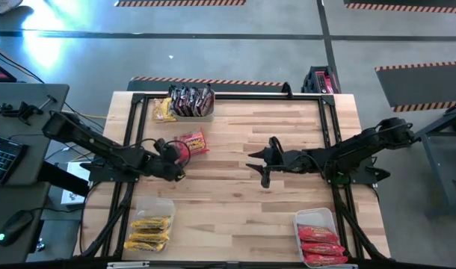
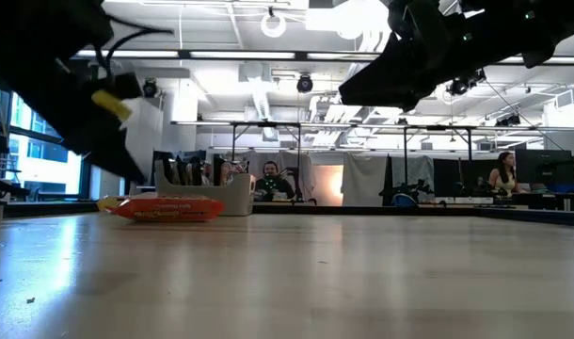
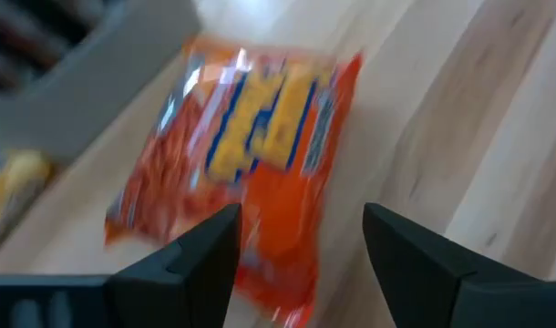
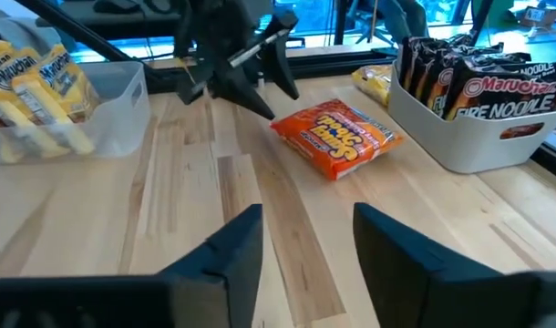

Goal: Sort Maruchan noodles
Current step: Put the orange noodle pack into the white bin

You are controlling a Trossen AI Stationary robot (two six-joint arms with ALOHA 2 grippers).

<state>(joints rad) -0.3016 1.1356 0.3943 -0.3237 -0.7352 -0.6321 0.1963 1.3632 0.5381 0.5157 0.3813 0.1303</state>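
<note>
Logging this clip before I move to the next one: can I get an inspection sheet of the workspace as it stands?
Surface: wooden table, middle bare.
Job's things: one orange packet loose on the table; a yellow packet loose beside the far bin, which holds dark packets; yellow packets in the near-left bin; red packets in the near-right bin.
Clutter: nothing seen.
Grippers: left gripper open, just short of the orange packet, holding nothing; right gripper open over mid-table, holding nothing.
Cables: dark cables along the left arm.
Surroundings: keyboard and mouse at left; people seated behind the table.
</note>
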